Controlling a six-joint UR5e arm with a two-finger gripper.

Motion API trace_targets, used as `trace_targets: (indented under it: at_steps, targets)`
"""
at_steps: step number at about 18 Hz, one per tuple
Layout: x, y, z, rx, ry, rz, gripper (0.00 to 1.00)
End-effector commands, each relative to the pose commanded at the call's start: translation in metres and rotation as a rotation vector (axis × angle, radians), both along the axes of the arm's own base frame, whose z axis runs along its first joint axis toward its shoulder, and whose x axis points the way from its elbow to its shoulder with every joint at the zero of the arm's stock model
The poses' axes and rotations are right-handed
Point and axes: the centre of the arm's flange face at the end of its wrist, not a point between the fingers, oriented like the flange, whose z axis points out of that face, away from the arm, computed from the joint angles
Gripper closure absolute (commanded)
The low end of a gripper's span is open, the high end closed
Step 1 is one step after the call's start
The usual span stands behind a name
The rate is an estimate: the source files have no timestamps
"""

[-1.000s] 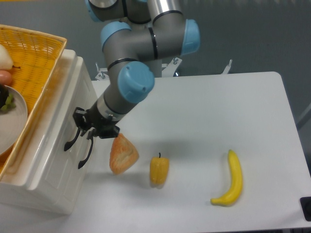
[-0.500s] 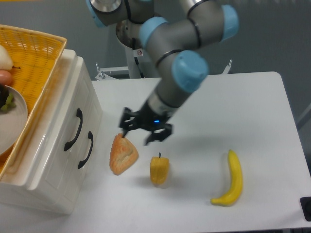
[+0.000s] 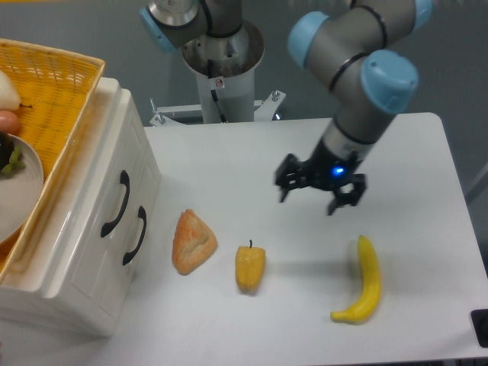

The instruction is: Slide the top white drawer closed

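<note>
the top white drawer [image 3: 107, 179] sits at the left side of the table, the upper of two in a glossy white plastic cabinet. its front lies flush with the cabinet face, pushed all the way in, with no gap showing around it. a curved black handle [image 3: 116, 203] arches off its front, running lengthwise down the panel. from this high angle the front leans away down to the right. it is well apart from my claw.
</note>
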Motion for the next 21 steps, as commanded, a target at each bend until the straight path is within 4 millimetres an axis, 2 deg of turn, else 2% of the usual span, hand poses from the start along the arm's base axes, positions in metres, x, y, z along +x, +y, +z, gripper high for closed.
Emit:
trace_targets:
  at_steps: [4,7,10,15,17,21]
  targets:
    - [-0.028,-0.012,-0.033,-0.106,0.082,-0.120,0.00]
    - [-0.054,-0.035,-0.053,-0.150,0.114,-0.280,0.00]
    - [-0.077,-0.048,-0.068,-0.148,0.148,-0.440,0.00]
    - [-0.099,-0.043,-0.076,-0.156,0.173,-0.548,0.00]
    - [-0.101,-0.045,-0.078,-0.196,0.173,-0.550,0.00]
    - [-0.099,-0.037,-0.091,-0.218,0.158,-0.555,0.00]
